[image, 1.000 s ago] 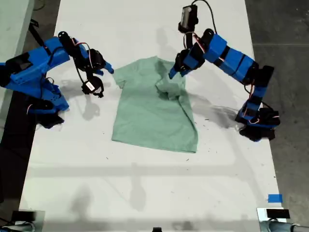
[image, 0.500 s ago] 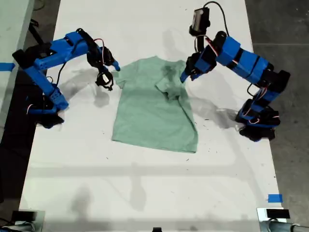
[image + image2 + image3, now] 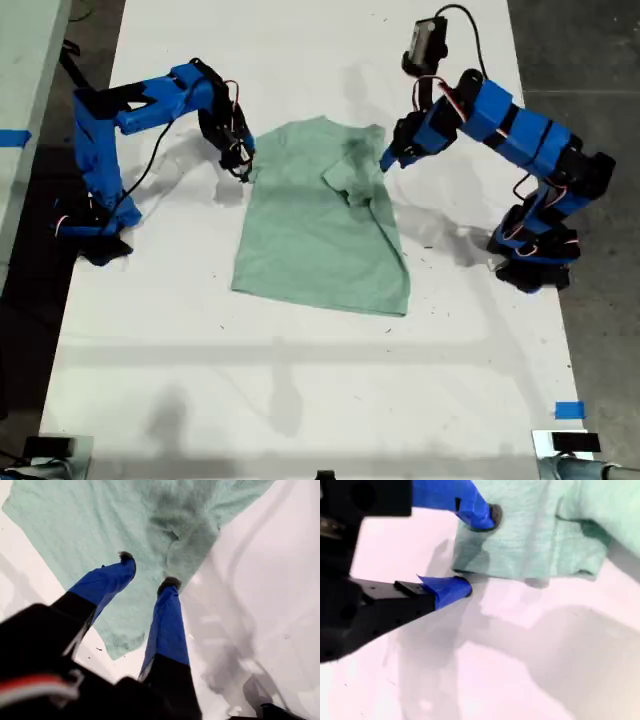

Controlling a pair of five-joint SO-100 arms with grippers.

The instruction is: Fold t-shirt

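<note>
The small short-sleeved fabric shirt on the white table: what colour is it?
Plain pale mint green t-shirt, no print; the exterior view shows it best.

2nd claw (image 3: 477, 550) reached t-shirt (image 3: 320, 215) sleeve; 1st claw (image 3: 147, 570) withdrew.

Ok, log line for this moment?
pale mint-green fabric t-shirt flat, one sleeve folded in | my first gripper open above fold | my second gripper open at other sleeve

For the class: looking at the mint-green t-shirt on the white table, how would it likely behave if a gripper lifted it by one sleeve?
The t-shirt would probably drape and sag, not hold its shape: one sleeve already lies folded over the body in soft creases. It looks thin, so likely light. On the smooth white table it may slide or bunch when dragged.
</note>
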